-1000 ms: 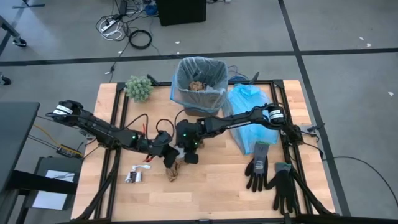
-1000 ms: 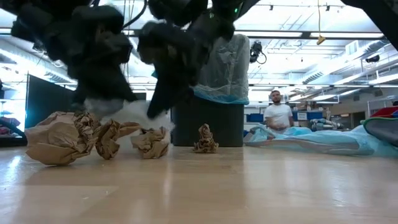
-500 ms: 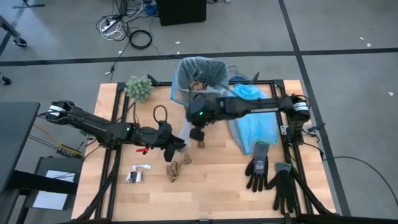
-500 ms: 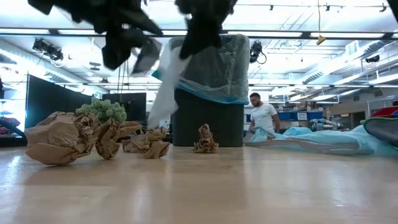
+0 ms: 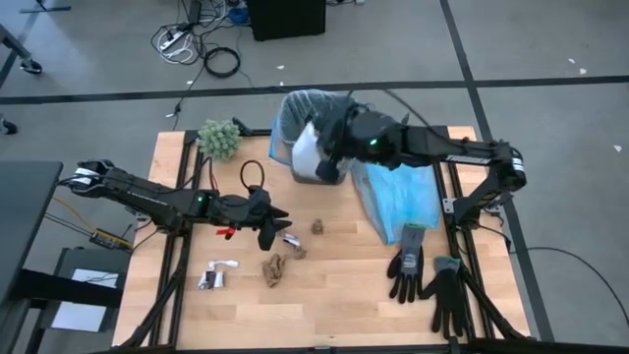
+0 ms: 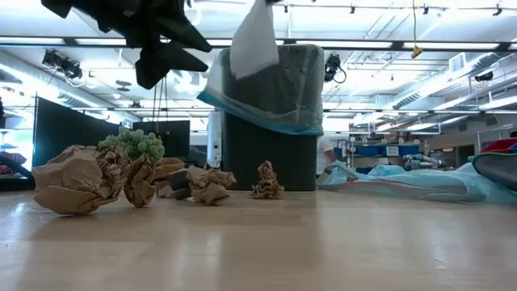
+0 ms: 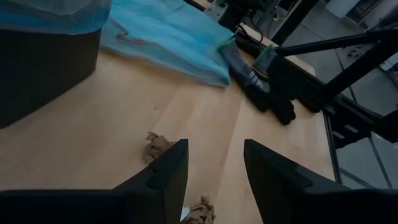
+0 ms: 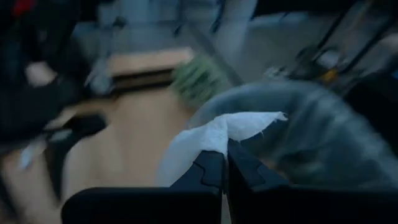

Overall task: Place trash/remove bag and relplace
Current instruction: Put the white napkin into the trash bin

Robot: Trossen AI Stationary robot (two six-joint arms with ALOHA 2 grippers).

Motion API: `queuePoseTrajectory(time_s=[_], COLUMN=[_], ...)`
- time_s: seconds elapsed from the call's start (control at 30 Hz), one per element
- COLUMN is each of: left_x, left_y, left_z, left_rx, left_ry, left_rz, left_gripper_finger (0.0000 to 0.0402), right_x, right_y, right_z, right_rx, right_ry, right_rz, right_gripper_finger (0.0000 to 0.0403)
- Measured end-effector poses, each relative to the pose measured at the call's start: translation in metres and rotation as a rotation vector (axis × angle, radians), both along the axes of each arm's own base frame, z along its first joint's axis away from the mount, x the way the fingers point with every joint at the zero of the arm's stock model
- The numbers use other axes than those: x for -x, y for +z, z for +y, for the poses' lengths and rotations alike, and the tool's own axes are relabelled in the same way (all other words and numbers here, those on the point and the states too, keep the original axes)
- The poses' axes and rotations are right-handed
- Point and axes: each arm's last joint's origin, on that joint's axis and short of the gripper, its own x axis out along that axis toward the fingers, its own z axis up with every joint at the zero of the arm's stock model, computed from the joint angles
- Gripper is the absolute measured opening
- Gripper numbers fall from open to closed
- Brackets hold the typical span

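Right gripper (image 5: 329, 157) clamps white paper (image 5: 308, 150) at bin (image 5: 295, 169) rim; left gripper (image 5: 278, 222) — fingers apart — over bare table (image 5: 334, 285).

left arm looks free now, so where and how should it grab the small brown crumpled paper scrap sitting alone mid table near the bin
Grip the small brown crumpled paper scrap across its middle, coming straight down from above. In the low view it stands upright as a narrow, taller-than-wide twist, apart from the other scraps, so open fingers can probably straddle it. The left gripper hovers open just beside it; the black bin stands behind.
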Motion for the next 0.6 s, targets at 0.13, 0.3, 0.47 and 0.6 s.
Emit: queuePoseTrajectory(time_s=[0.13,0.3,0.47,0.6], left_x=[-0.002,-0.005,-0.008,-0.01], left_y=[-0.001,-0.003,-0.007,-0.011], left_z=[0.001,0.001,0.001,0.001], left_rx=[-0.001,-0.033,-0.035,-0.05], left_ry=[0.004,0.02,0.021,0.048], left_rz=[0.003,-0.002,0.008,0.025], left_gripper_finger=[0.0166,0.0166,0.0166,0.0166], right_x=[0.007,0.011,0.015,0.016], right_y=[0.015,0.024,0.029,0.026], right_z=[-0.014,-0.032,-0.048,-0.056], right_rx=[0.109,0.215,0.267,0.279], right_ry=[-0.12,-0.296,-0.421,-0.427], right_rz=[-0.062,-0.083,-0.088,-0.045], right_gripper_finger=[0.0,0.0,0.0,0.0])
